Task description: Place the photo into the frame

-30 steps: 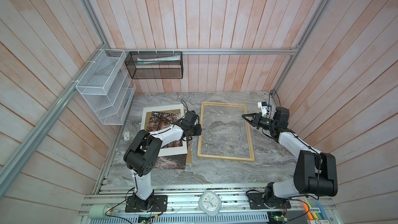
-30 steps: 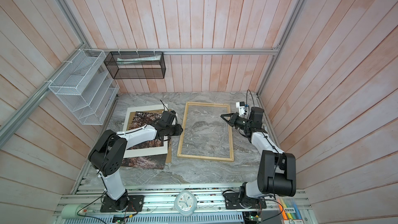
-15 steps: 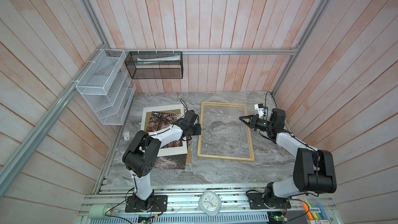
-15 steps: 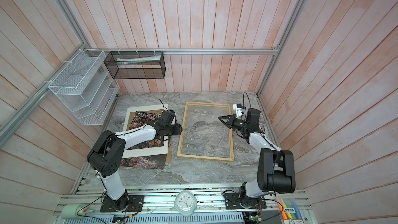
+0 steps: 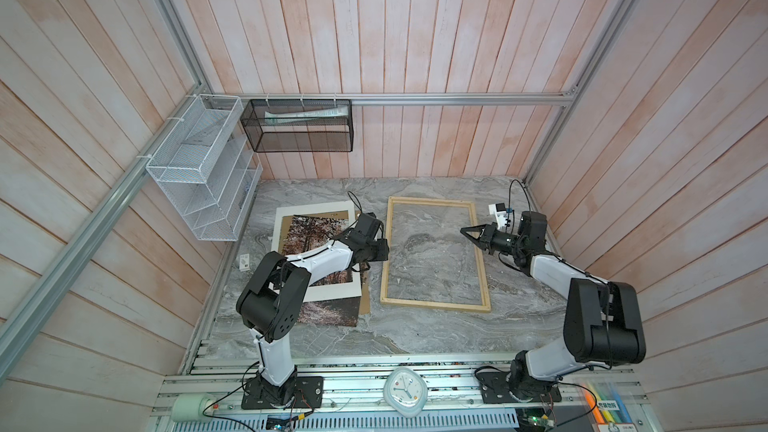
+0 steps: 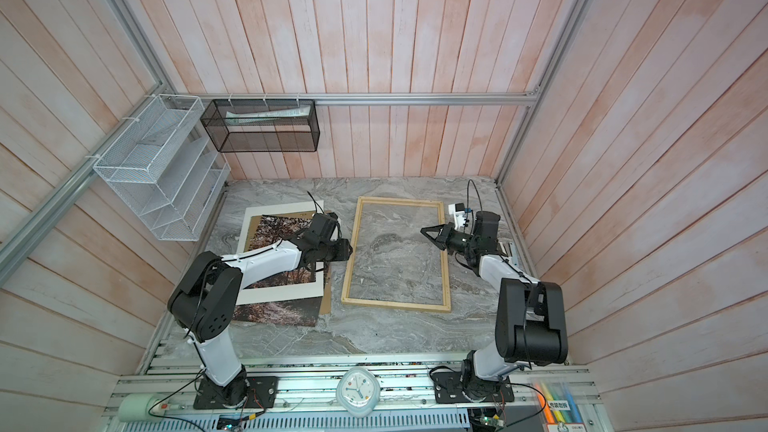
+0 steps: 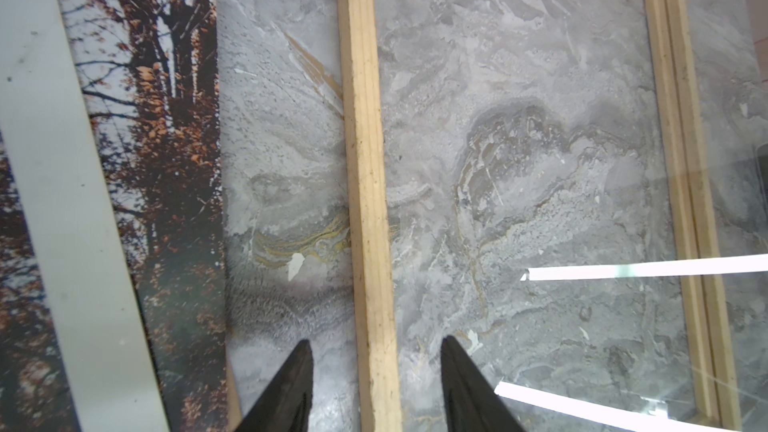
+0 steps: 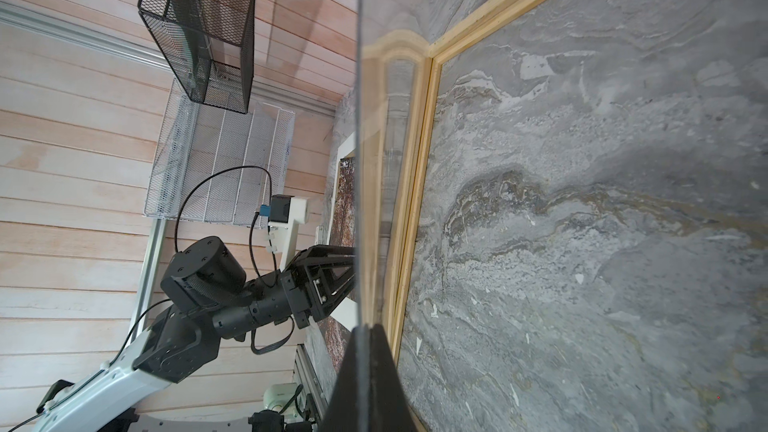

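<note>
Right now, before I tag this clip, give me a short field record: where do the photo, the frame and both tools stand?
photo: flat on the table, beside the frame, partly under the white mat board
frame: flat on the table, no photo in it
left tool: open, fingers either side of the frame slat nearest the photo, not clamped
right tool: shut on the edge of a clear pane, above the frame
task status: photo not yet in the frame
</note>
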Robot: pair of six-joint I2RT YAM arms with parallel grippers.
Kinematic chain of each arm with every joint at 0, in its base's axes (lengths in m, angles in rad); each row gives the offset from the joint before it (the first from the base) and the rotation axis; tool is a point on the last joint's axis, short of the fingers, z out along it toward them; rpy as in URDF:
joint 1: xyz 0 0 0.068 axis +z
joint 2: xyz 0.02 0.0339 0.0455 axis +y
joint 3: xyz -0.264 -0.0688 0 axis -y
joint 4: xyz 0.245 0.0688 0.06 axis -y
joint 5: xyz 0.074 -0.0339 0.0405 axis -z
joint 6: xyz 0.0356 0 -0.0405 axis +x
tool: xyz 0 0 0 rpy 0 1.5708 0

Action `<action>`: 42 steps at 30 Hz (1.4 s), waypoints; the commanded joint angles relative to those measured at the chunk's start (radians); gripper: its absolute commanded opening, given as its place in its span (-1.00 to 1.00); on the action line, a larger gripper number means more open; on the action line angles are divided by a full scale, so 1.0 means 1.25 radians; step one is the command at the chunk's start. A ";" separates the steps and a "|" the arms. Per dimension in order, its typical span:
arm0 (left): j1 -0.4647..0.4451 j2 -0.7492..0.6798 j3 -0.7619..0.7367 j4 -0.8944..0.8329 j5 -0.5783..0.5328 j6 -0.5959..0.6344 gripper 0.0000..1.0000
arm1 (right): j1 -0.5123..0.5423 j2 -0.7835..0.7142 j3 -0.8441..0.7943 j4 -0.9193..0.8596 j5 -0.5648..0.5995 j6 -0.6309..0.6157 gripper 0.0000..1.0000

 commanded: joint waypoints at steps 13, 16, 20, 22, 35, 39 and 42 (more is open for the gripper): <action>0.005 0.036 -0.017 0.030 0.046 -0.011 0.01 | 0.006 0.050 0.003 0.028 -0.036 -0.039 -1.00; 0.004 0.038 -0.019 0.033 0.051 -0.011 0.01 | 0.007 0.061 0.004 0.035 -0.041 -0.039 -1.00; 0.005 0.038 -0.019 0.035 0.057 -0.012 0.01 | 0.008 0.078 0.006 0.046 -0.051 -0.039 -1.00; 0.005 0.038 -0.017 0.037 0.060 -0.011 0.01 | 0.009 0.088 0.006 0.051 -0.058 -0.040 -1.00; 0.005 0.055 -0.018 0.055 0.091 -0.015 0.01 | 0.012 0.107 0.007 0.079 -0.088 -0.047 -1.00; 0.005 0.065 -0.016 0.063 0.103 -0.020 0.00 | 0.012 0.106 0.010 0.079 -0.089 -0.051 -1.00; 0.005 0.069 -0.015 0.069 0.106 -0.024 0.00 | 0.012 0.103 0.011 0.080 -0.114 -0.054 -1.00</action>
